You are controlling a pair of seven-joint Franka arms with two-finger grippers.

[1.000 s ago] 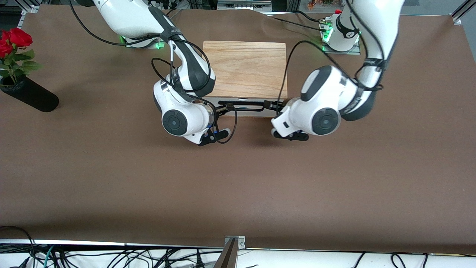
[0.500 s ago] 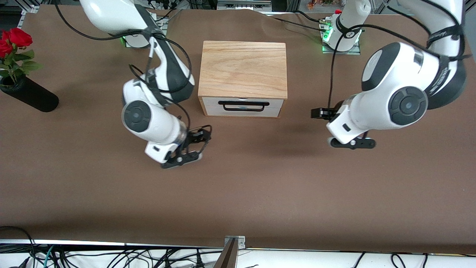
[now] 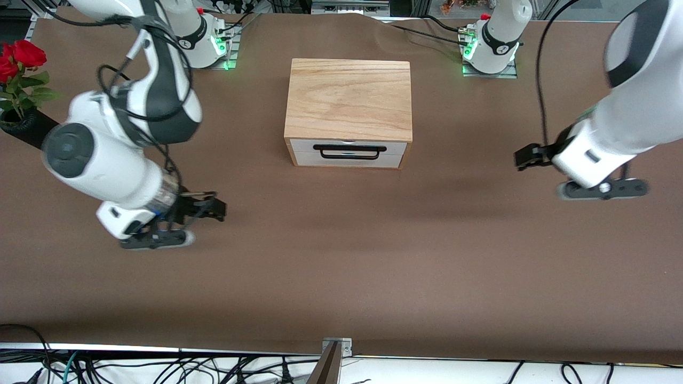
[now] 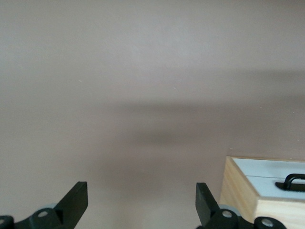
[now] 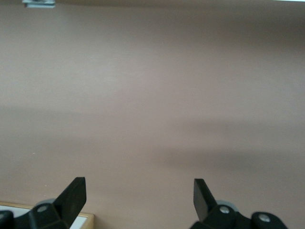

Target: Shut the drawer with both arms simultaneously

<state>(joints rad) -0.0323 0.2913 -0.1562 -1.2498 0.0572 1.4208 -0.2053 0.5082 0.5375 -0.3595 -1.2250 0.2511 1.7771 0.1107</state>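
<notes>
The drawer point(image 3: 349, 160) sits flush in the light oak box point(image 3: 349, 98), with its white front and black wire handle point(image 3: 349, 151) facing the front camera. My right gripper point(image 3: 216, 209) is open and empty, high over bare table toward the right arm's end, well apart from the box. My left gripper point(image 3: 524, 158) is open and empty over bare table toward the left arm's end. The left wrist view shows spread fingers point(image 4: 76, 200), the box corner point(image 4: 240, 191) and part of the handle point(image 4: 293, 180). The right wrist view shows spread fingers point(image 5: 74, 193) and a box edge point(image 5: 88, 220).
A black vase point(image 3: 21, 128) with red roses point(image 3: 21, 56) stands at the right arm's end of the table, partly covered by the right arm. Both arm bases point(image 3: 488, 45) stand along the table edge farthest from the front camera. Brown tabletop point(image 3: 341, 256) lies in front of the drawer.
One second ago both grippers were at the drawer's handle. Both arms have since swung away from the box, each toward its own end of the table. The drawer front now stands uncovered and flush.
</notes>
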